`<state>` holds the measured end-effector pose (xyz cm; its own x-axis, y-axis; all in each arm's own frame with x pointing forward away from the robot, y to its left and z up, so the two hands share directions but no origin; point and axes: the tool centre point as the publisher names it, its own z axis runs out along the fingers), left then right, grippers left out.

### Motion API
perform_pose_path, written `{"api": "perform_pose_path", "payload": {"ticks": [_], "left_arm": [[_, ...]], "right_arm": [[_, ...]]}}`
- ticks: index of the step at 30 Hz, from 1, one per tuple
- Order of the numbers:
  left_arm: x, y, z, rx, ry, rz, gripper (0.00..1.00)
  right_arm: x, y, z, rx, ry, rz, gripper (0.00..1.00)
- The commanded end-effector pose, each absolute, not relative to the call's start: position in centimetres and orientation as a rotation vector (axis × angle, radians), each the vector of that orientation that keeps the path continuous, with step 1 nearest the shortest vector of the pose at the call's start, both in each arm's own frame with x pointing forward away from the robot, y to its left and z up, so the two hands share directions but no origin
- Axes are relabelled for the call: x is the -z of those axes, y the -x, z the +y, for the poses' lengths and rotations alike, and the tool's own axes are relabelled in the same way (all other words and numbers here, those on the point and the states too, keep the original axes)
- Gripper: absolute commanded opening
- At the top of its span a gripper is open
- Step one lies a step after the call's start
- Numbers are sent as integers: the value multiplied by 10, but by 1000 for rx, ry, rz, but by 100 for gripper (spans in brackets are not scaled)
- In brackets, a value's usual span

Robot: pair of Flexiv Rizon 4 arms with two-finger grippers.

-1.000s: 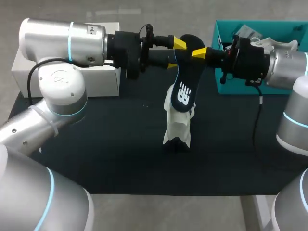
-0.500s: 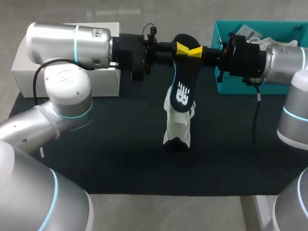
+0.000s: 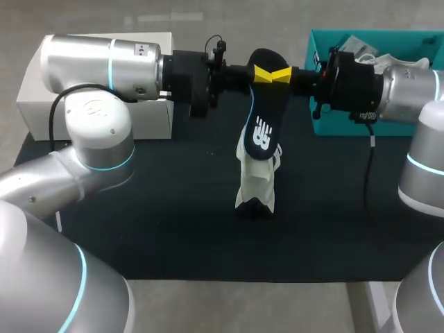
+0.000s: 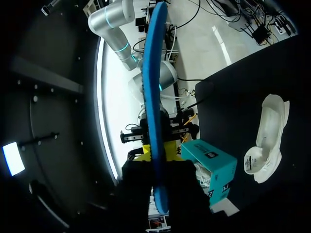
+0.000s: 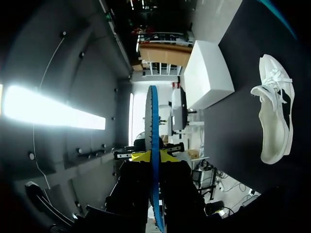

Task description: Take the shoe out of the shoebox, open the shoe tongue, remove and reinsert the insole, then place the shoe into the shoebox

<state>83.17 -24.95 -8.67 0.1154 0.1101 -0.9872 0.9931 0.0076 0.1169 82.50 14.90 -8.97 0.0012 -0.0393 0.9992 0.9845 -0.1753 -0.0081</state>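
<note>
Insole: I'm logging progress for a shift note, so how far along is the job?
Done: the shoe lies on the table, out of the teal shoebox, and the insole is out. In hand: the left gripper and right gripper both pinch the insole in the air above the table. Left: reinsert the insole, then box the shoe.

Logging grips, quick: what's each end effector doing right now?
Left end effector: closed on the insole.
Right end effector: closed on the insole.

Left arm (image 3: 97, 66) and right arm (image 3: 409, 87) level, wrists facing, jaws meeting (both clamped on insole (image 3: 262, 135))
</note>
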Motion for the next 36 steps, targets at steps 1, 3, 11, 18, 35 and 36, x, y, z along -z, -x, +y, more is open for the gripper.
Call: {"api": "perform_pose_path", "payload": {"ticks": [1,3,11,18,35,36], "left_arm": [[86,-830,-251,1055,-1329,1203,29],[86,-830,-251,1056,-1329,1203,47],[88,-831,-247,1055,-1333,1207,3],[90,-829,-246,1059,-1337,1207,0],[92,-827,-240,1073,-1343,1234,0],[92,-827,-239,1075,-1343,1242,0]], "right_arm": [[93,-827,151,1352,1314,-1087,0],[93,-827,151,1352,1314,-1087,0],[94,-829,151,1352,1319,-1085,0],[93,-830,151,1353,1319,-1087,0],[111,-819,118,1368,1426,-1117,100],[115,-817,111,1362,1449,-1142,100]]}}
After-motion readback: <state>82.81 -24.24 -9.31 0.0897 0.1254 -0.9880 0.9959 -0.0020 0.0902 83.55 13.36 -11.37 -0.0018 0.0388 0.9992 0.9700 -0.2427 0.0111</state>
